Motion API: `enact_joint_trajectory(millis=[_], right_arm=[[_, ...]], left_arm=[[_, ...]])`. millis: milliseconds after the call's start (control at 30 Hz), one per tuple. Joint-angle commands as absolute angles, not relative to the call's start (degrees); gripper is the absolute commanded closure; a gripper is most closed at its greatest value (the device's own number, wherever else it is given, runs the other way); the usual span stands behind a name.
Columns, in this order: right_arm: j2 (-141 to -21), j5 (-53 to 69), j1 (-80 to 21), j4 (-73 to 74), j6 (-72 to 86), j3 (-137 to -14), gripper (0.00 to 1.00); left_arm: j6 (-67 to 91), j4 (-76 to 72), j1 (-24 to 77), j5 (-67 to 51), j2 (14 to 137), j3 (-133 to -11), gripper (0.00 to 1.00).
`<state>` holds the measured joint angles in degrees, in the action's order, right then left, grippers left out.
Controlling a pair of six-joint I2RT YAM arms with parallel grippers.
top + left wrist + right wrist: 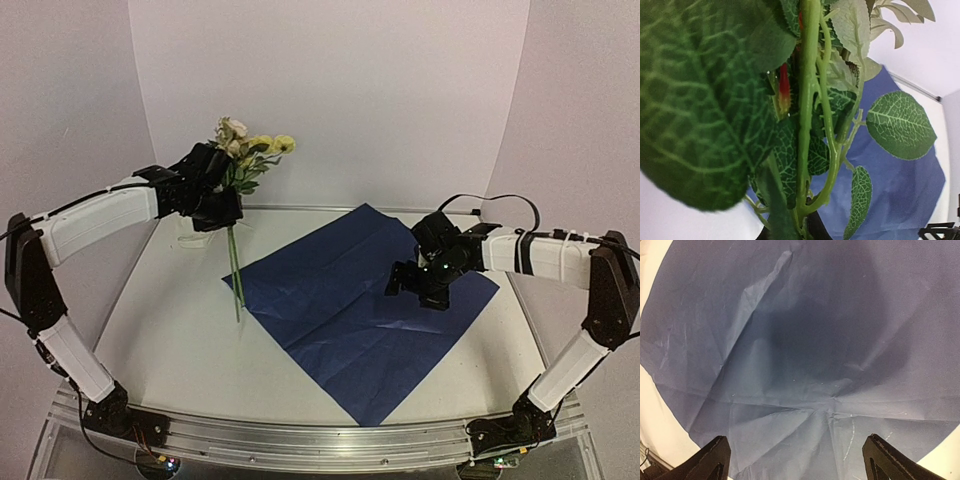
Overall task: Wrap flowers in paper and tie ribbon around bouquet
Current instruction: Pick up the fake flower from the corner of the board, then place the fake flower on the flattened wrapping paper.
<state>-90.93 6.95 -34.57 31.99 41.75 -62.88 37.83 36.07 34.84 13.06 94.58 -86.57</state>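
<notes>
My left gripper (228, 208) is shut on the flowers (248, 145) and holds them upright above the table's back left. Their thin green stems (236, 280) hang down to the left corner of the paper (350, 320), a creased dark blue sheet lying flat like a diamond. In the left wrist view, leaves and stems (807, 125) fill the frame, pinched at the bottom by my left gripper (807, 229). My right gripper (420, 288) hovers open over the paper's right part, with nothing between its fingertips (710, 462) but the paper (805, 340). A faint pale strip (188, 238), perhaps the ribbon, lies under the left gripper.
White walls close in the table (160, 330) at the back and sides. A metal rail (300, 440) with both arm bases runs along the near edge. A black cable (500, 200) loops behind the right arm.
</notes>
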Motion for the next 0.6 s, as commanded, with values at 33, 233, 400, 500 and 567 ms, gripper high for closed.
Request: enact_joint_trajectory(millis=[33, 233, 400, 500, 567], right_arm=[[-85.2, -1.4, -34.9, 36.2, 42.1, -60.6, 0.05], [-81.3, -5.7, -34.8, 40.1, 42.6, -59.4, 0.04], [-77.3, -6.2, -34.7, 42.2, 43.5, -57.8, 0.04], [-74.9, -6.5, -34.7, 43.5, 43.5, -57.1, 0.03], [-74.1, -6.8, -34.7, 44.4, 43.4, -56.8, 0.03]], left_arm=[[35.9, 32.4, 37.6, 6.6, 105.1, -100.3, 1.0], [35.9, 32.5, 41.2, 3.3, 119.6, -115.5, 1.0], [37.4, 32.2, 43.0, 1.1, 130.4, -127.4, 1.0], [38.6, 31.5, 43.7, -1.5, 136.1, -134.3, 1.0], [39.1, 30.7, 44.3, -2.7, 139.6, -137.6, 1.0]])
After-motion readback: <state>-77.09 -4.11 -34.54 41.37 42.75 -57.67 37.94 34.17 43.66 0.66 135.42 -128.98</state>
